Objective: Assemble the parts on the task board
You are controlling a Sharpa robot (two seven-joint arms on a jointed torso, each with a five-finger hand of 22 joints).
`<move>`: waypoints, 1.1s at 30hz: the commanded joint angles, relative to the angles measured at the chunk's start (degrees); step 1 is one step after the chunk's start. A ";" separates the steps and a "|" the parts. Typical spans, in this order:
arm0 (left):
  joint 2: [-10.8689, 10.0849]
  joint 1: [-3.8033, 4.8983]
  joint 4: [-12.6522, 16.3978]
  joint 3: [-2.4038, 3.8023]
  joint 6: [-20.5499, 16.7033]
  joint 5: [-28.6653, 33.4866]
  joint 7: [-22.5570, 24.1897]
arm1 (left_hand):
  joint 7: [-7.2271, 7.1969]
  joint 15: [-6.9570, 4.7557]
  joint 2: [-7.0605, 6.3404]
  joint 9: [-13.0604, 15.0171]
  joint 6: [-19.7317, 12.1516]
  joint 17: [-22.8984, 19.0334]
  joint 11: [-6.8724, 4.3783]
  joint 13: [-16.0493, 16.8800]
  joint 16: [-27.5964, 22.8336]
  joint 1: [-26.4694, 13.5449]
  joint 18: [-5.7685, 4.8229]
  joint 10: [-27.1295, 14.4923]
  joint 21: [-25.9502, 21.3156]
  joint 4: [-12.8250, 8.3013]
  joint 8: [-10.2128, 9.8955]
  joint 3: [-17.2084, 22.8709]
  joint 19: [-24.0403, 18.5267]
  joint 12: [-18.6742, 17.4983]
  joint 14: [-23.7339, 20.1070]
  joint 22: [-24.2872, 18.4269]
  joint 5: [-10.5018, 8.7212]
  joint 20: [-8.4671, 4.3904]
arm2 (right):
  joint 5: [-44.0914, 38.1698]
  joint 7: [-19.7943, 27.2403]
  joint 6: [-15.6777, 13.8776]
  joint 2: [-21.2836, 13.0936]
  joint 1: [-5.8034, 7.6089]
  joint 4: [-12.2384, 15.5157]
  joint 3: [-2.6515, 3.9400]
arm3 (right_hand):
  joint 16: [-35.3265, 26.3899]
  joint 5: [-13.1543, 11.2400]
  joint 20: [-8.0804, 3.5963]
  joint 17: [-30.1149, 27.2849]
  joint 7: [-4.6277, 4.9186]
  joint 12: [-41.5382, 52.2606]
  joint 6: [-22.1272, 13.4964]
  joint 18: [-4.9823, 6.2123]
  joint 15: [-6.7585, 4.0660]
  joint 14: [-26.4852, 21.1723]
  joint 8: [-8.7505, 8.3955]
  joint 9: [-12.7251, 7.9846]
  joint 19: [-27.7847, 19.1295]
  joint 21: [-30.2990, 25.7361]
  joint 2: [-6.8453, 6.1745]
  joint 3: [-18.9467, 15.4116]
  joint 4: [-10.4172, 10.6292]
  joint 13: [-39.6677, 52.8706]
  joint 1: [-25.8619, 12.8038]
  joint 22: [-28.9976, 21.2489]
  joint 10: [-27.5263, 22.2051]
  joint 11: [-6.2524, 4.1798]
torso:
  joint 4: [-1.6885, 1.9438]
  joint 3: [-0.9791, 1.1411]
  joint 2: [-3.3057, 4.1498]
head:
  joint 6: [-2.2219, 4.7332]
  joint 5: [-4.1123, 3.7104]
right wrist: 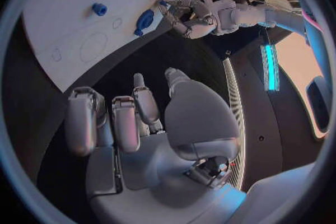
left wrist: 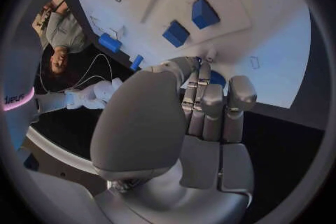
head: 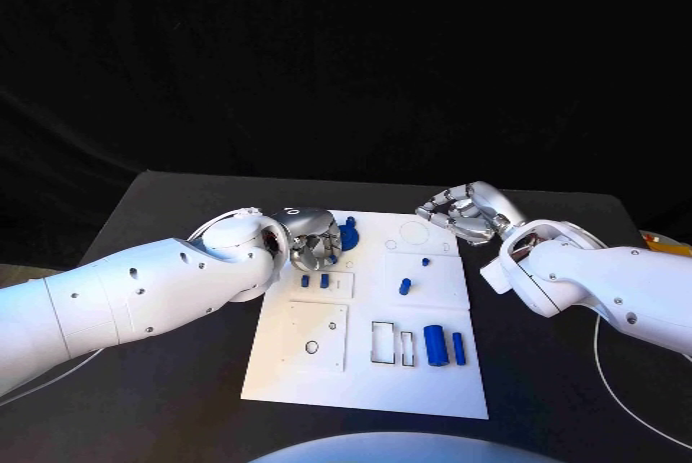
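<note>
The left silver hand (head: 307, 241), fingers curled over a rounded blue part (head: 348, 235) at the far-left corner of the white task board (head: 368, 383), should confirm its unverifiable grip before lifting, while the right hand (head: 464, 215) hovers empty with fingers curled.

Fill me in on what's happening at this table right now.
A two-armed robot is assembling small blue parts on the white task board. Its left hand is down over the board's far left corner, fingers curled close to a blue part; whether it grips it is unclear. The right hand hovers by the board's far right corner, holding nothing. Other blue pieces lie loose on the board.
</note>
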 commanded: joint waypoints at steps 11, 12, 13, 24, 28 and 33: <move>-3.48 0.04 4.17 1.95 -0.64 2.53 0.62 | 0.16 -0.07 -0.22 0.10 0.38 -0.20 0.06 -0.07 0.21 -0.62 -0.58 0.38 0.22 0.04 0.26 0.44 0.43 -0.10 0.31 -0.02 0.10 -0.01 | -0.36 0.33 0.17 -0.09 -0.07 0.02 0.00 | -0.37 0.20 -0.47 2.48 -0.13 0.23 -0.33 0.92 -0.28 3.13 0.24 0.08 0.02 -0.20 0.46 -0.45 0.00 0.08 0.04 7.89 0.08 -0.37 | 0.10 0.01 -0.03 | 0.37 0.05; -3.78 0.05 4.38 2.03 -0.40 2.71 0.57 | 0.16 -0.07 -0.22 0.10 0.38 -0.20 0.06 -0.07 0.21 -0.62 -0.58 0.38 0.22 0.04 0.26 0.44 0.43 -0.10 0.31 -0.02 0.10 -0.01 | -0.36 0.33 0.18 -0.10 -0.07 0.01 0.00 | -0.37 0.20 -0.47 2.48 -0.13 0.23 -0.33 0.92 -0.28 3.13 0.24 0.08 0.02 -0.20 0.46 -0.45 0.00 0.08 0.04 7.89 0.08 -0.37 | 0.09 0.01 -0.04 | 0.37 0.08; -4.15 0.05 4.61 2.12 -0.09 2.90 0.50 | 0.16 -0.07 -0.24 0.11 0.39 -0.40 0.06 -0.07 0.16 -0.66 -0.59 0.40 0.24 0.04 0.26 0.45 0.45 -0.13 0.25 0.01 0.10 -0.01 | -0.36 0.33 0.18 -0.12 -0.07 0.01 0.00 | -0.37 0.20 -0.47 2.48 -0.13 0.23 -0.33 0.92 -0.28 3.13 0.24 0.08 0.02 -0.20 0.46 -0.45 0.00 0.08 0.04 7.89 0.08 -0.37 | 0.07 0.00 -0.03 | 0.38 0.09; -6.03 0.04 4.28 2.36 2.61 4.00 -0.10 | 0.15 -0.08 -0.26 0.13 0.43 -0.66 0.04 -0.06 0.06 -0.74 -0.58 0.47 0.20 0.02 0.27 0.48 0.41 -0.19 0.18 -0.04 0.07 -0.02 | -0.36 0.31 0.19 -0.25 -0.13 0.01 0.00 | -0.37 0.20 -0.47 2.48 -0.13 0.23 -0.33 0.92 -0.28 3.13 0.24 0.08 0.02 -0.20 0.46 -0.45 0.00 0.08 0.04 7.89 0.08 -0.37 | 0.12 -0.05 -0.02 | 0.37 0.25; -5.95 0.03 3.63 2.36 2.98 4.04 -0.17 | 0.15 -0.08 -0.26 0.13 0.43 -0.66 0.04 -0.06 0.06 -0.74 -0.58 0.47 0.20 0.02 0.27 0.48 0.41 -0.19 0.18 -0.04 0.07 -0.02 | -0.36 0.31 0.21 -0.22 -0.16 0.02 0.00 | -0.37 0.20 -0.47 2.48 -0.13 0.23 -0.33 0.92 -0.28 3.13 0.24 0.08 0.02 -0.20 0.46 -0.45 0.00 0.08 0.04 7.89 0.08 -0.37 | 0.10 -0.08 0.04 | 0.35 0.34; -5.64 0.02 2.90 2.34 3.37 4.03 -0.13 | 0.15 -0.08 -0.26 0.13 0.43 -0.66 0.04 -0.06 0.06 -0.74 -0.58 0.47 0.20 0.02 0.27 0.48 0.41 -0.19 0.18 -0.04 0.07 -0.02 | -0.36 0.31 0.21 -0.21 -0.19 0.02 0.00 | -0.37 0.20 -0.47 2.48 -0.13 0.23 -0.33 0.92 -0.28 3.13 0.24 0.08 0.02 -0.20 0.46 -0.45 0.00 0.08 0.04 7.89 0.08 -0.37 | -0.08 -0.03 0.11 | 0.36 0.49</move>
